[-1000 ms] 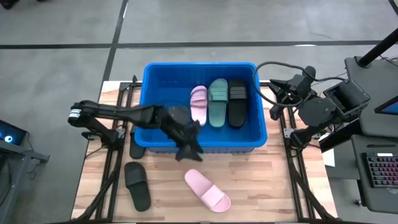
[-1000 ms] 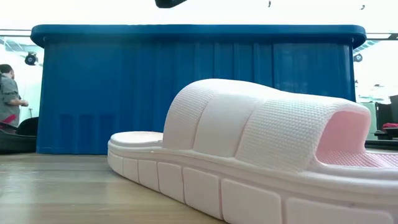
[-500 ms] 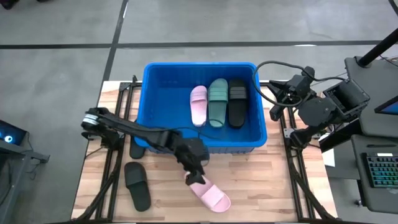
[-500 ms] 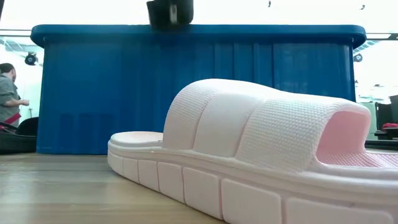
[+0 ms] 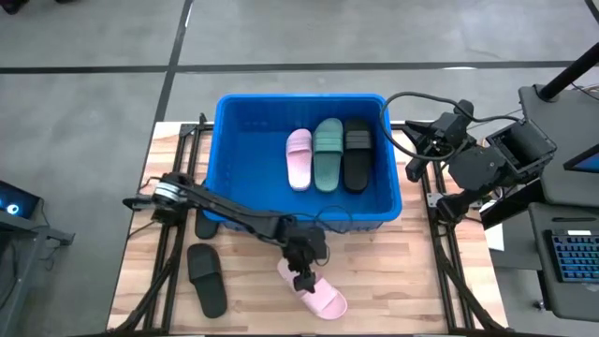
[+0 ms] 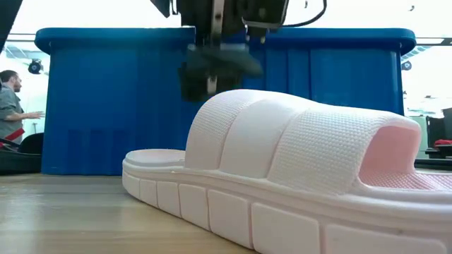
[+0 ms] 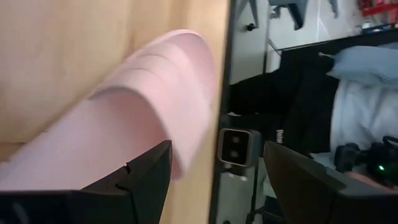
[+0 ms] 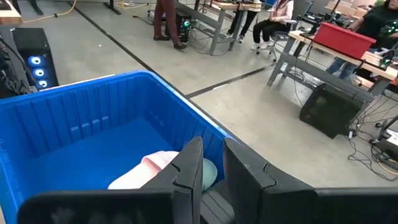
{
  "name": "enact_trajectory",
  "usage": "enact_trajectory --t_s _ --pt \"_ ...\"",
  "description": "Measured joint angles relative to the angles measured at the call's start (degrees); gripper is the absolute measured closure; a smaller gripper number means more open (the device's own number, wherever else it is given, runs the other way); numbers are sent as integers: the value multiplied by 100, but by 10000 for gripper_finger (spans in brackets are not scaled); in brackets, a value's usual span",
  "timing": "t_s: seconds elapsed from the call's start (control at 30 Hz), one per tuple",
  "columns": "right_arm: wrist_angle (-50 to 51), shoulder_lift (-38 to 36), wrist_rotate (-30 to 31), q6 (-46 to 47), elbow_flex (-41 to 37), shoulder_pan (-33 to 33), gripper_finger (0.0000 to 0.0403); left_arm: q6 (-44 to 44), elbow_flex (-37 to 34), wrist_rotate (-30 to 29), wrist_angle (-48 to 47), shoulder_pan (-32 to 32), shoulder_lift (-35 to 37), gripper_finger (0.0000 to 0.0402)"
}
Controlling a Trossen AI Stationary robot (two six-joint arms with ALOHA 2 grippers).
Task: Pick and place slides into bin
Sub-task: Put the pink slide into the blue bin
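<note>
The blue bin (image 5: 299,99) stands at the table's far middle. On its floor lie a pink slide (image 5: 299,159), a green one (image 5: 328,154) and a black one (image 5: 357,159), side by side. A second pink slide (image 5: 325,299) rests sole-down on the wood near the front edge. My left gripper (image 5: 304,274) hangs open just over its strap (image 7: 124,124), its fingers slanting down, and I see no touch. My right gripper (image 5: 415,159) waits high beside the bin's right wall, its fingers (image 8: 189,168) close together with nothing between them.
A black slide (image 5: 207,279) lies on the table at the near left. Another dark slide (image 5: 205,226) lies by the bin's near left corner, partly under my left arm. A small camera (image 7: 236,146) sits at the table's near edge. People are in the room beyond.
My left gripper has come down from in front of the bin's near wall toward the table's near edge and now hangs low over the pink slide's strap, still open. The slide has not moved.
</note>
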State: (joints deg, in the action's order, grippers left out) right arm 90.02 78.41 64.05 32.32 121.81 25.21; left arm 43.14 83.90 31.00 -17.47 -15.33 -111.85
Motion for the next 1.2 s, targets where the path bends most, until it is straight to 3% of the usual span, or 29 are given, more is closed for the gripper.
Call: enact_trajectory --t_s 0.37,0.53,1.2 --pt "0 4 0 17 -1 0 349 150 -9 -271 141 -71 -363 163" --pt "0 4 0 20 -1 0 349 157 -59 -726 145 -81 -361 163" --pt "0 4 -2 22 -1 0 349 300 -58 -1053 677 -428 -529 163"
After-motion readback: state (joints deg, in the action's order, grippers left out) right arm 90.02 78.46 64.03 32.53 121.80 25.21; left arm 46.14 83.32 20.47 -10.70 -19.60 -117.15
